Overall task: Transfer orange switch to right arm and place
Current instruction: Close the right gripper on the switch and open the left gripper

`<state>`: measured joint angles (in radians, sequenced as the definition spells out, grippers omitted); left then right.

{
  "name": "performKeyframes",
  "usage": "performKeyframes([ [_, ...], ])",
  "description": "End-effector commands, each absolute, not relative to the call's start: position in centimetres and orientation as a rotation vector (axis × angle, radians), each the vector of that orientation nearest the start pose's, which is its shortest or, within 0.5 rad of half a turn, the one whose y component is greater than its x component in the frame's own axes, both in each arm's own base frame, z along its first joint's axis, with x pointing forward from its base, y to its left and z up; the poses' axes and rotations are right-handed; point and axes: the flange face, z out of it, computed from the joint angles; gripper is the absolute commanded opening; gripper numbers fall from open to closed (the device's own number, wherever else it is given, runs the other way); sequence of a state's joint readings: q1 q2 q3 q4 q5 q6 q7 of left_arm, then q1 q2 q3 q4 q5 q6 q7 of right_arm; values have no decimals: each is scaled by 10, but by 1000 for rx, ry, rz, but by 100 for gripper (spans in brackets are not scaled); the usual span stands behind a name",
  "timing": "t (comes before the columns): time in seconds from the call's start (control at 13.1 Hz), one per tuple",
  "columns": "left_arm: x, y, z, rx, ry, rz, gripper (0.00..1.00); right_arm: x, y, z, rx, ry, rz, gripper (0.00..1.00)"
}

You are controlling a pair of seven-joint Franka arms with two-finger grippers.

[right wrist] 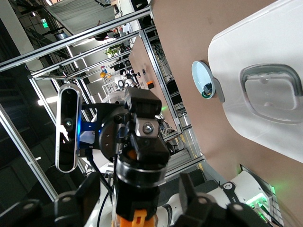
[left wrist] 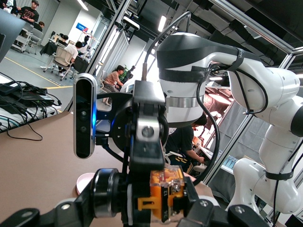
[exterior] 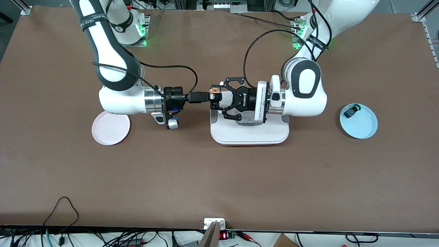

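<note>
The orange switch (exterior: 215, 91) hangs in the air over the edge of the white tray, between the two grippers. My left gripper (exterior: 215, 96), the black linkage claw, is shut on it lengthwise, one fingertip on each end. It also shows in the left wrist view (left wrist: 163, 194), orange block at one end and black round collar at the other. My right gripper (exterior: 212, 97) reaches in from the right arm's end. In the right wrist view its fingers (right wrist: 61, 201) stand on either side of the switch (right wrist: 137, 189) with a gap on both sides, so it is open.
A white tray (exterior: 250, 135) lies under the left gripper. A pink plate (exterior: 110, 128) lies toward the right arm's end. A pale blue plate (exterior: 367, 132) toward the left arm's end holds a black switch with a green part (exterior: 351, 111).
</note>
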<state>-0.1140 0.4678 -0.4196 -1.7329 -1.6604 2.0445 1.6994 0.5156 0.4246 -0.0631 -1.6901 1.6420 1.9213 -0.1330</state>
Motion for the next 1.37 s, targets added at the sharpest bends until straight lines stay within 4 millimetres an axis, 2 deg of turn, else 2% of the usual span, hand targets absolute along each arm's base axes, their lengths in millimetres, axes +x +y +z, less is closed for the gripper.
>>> performKeyframes([
  [0.0, 580, -366, 383, 1389, -852, 803, 31, 572, 365, 404, -1703, 242, 355, 55],
  [0.23, 580, -366, 383, 1390, -850, 802, 31, 573, 362, 405, -1700, 242, 356, 33],
  [0.61, 580, -365, 384, 1391, -846, 799, 31, 576, 358, 404, -1696, 245, 356, 8],
  [0.76, 580, -365, 386, 1389, -848, 802, 31, 577, 358, 404, -1695, 245, 356, 2],
  [0.91, 579, -365, 388, 1387, -852, 803, 31, 578, 357, 405, -1694, 244, 353, 1],
  [0.99, 578, -366, 390, 1387, -838, 783, 44, 579, 357, 405, -1693, 246, 354, 0],
  [1.07, 577, -368, 390, 1383, -844, 778, 99, 580, 355, 405, -1693, 246, 352, 0],
  [1.3, 579, -364, 391, 1382, -836, 779, 100, 581, 355, 403, -1693, 249, 353, 0],
])
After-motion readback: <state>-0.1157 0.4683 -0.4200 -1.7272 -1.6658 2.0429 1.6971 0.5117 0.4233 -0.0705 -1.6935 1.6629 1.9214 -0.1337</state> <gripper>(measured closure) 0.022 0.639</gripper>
